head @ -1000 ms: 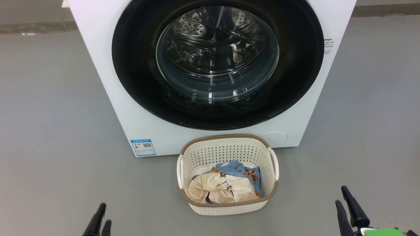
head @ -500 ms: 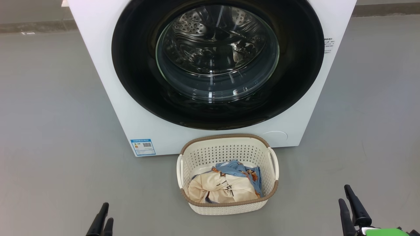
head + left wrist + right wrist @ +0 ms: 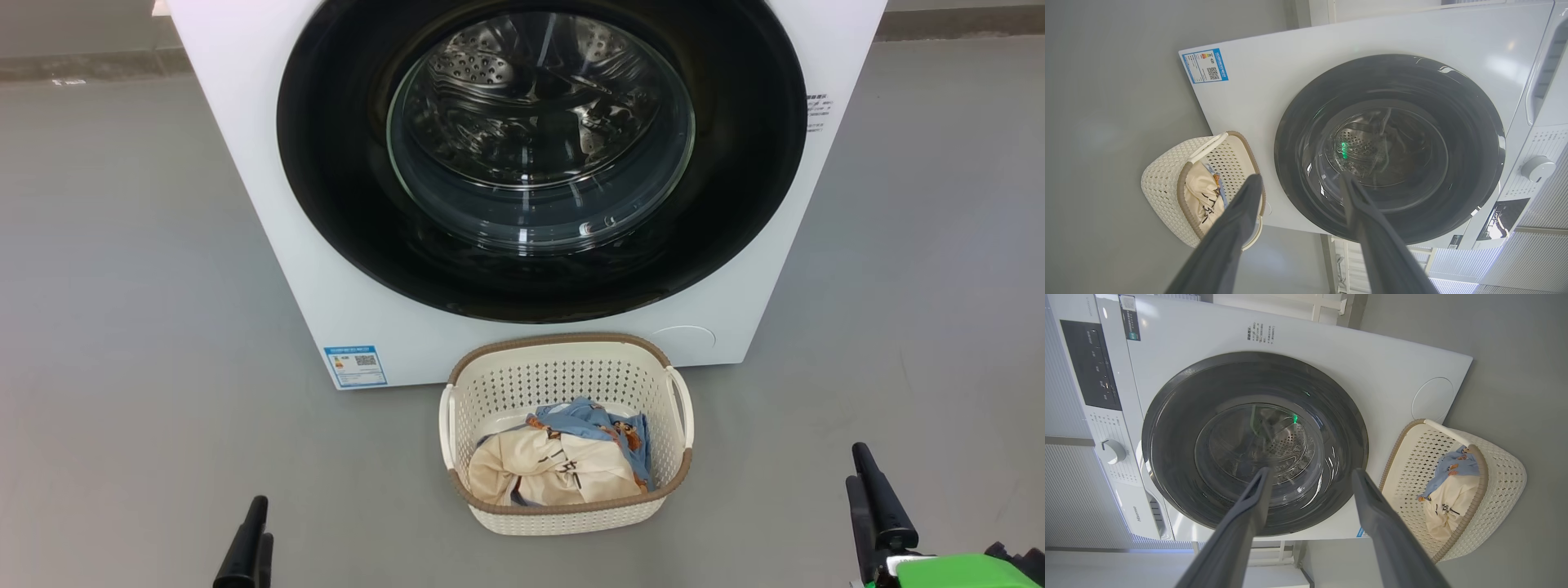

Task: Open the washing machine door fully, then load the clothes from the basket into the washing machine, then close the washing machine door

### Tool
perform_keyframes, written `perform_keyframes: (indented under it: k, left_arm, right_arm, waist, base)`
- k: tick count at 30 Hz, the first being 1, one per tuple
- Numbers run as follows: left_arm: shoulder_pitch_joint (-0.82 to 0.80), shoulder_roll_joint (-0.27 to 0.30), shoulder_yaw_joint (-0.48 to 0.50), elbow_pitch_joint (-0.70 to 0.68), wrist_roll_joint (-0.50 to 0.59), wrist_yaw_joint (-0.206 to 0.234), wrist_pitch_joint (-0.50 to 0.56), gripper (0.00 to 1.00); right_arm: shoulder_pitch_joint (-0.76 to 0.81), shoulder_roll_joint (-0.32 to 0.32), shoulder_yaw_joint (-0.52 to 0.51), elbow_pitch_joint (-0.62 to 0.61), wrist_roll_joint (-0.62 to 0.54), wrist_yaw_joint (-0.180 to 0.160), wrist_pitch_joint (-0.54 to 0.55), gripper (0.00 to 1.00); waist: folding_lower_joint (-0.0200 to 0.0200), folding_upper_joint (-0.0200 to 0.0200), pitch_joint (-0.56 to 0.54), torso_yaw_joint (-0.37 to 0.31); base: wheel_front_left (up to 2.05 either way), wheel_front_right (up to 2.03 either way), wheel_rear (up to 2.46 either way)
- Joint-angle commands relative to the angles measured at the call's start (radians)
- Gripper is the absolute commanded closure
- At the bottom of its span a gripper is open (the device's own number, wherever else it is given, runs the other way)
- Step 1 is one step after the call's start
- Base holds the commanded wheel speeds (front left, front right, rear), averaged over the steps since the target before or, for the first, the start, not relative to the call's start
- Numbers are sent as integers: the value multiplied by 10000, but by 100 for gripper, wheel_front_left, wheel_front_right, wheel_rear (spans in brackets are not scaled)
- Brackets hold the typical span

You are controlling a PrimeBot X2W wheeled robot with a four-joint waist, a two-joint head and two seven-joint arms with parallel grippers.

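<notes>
The washing machine [image 3: 408,343] stands white and boxy ahead of me. The washing machine door [image 3: 326,163] lies shut flat against its front, with the steel drum visible through the glass bowl [image 3: 539,131]. The basket [image 3: 563,339] sits on the floor against the machine's base. It holds the clothes: a cream garment [image 3: 539,478] in front and a light blue printed one [image 3: 600,425] behind. My left gripper [image 3: 261,523] is low at the left and my right gripper [image 3: 855,465] low at the right, both short of the basket. In the wrist views the left gripper [image 3: 1300,179] and the right gripper [image 3: 1310,473] are open and empty.
Grey floor [image 3: 122,286] spreads to both sides of the machine. A blue label sticker [image 3: 355,367] is at the machine's lower left corner. A control panel with a dial [image 3: 1112,451] runs along the machine's top. A round white cap [image 3: 684,339] sits at its lower right.
My right gripper has moved a little up the head view. The left gripper has barely shifted. The door, basket and clothes have not moved.
</notes>
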Motion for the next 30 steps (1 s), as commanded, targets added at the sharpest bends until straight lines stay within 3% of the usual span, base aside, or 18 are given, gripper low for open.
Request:
perform_keyframes:
  k: [1,16,30]
  left_arm:
    - [-191,154,64,-341,359,-8,-133,0]
    - [-181,193,49,-598,2386,-11,-544,0]
    - [-148,374,-152,-912,5175,-15,-960,0]
  right_arm:
    - [-229,-68,79,-406,-452,4,-123,0]
    - [-301,-270,470,-972,-2721,6,-532,0]
    - [-337,-610,937,-1256,-5264,7,-945,0]
  waist:
    - [-1,0,0,2]
    - [-1,0,-26,32]
    - [-1,0,-1,47]
  base:
    - [0,0,0]
    - [0,0,0]
    - [0,0,0]
